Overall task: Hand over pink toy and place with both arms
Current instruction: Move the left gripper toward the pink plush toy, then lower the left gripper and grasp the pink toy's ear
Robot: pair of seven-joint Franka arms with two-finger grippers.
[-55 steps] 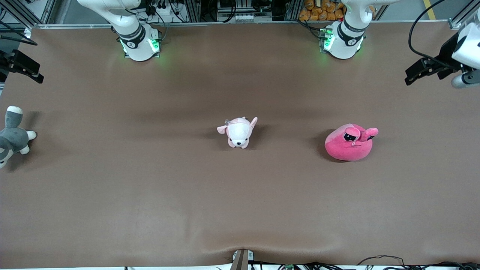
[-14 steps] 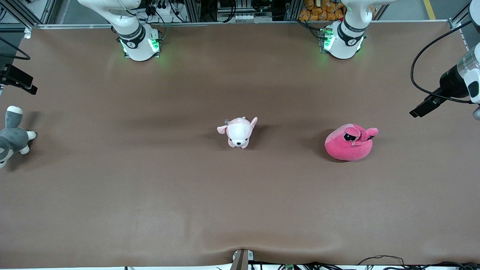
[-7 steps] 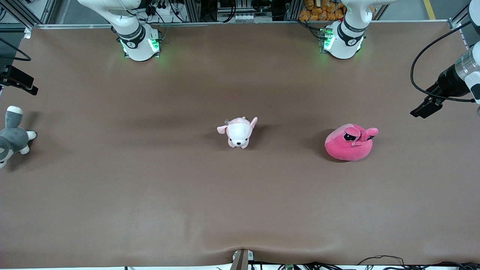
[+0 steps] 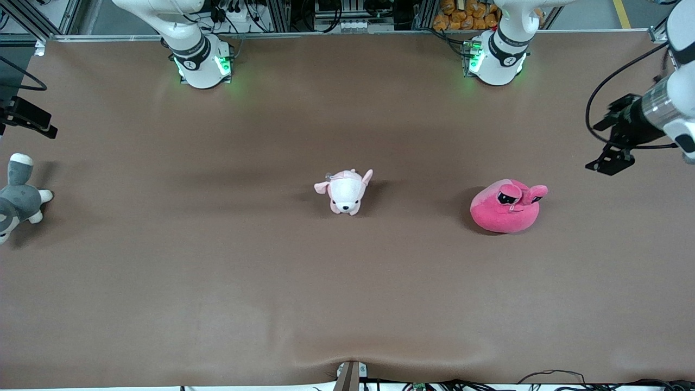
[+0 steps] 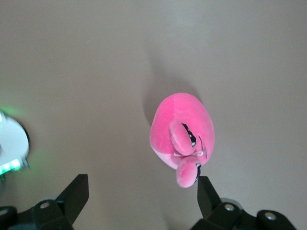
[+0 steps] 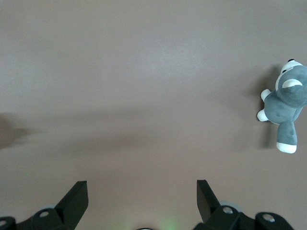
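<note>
Black left gripper [image 4: 611, 157] hangs fingers spread above the pink toy [image 4: 506, 206]; right gripper [image 4: 27, 117] likewise spread, waits.

grey plush animal [image 4: 16, 195] cut by frame edge, right gripper [image 4: 27, 117] mostly out of frame

arms: white [image 4: 187, 38], black joint bands | bases: green lights | fingers [image 5: 76, 191]: black, screwed | cables: black
</note>
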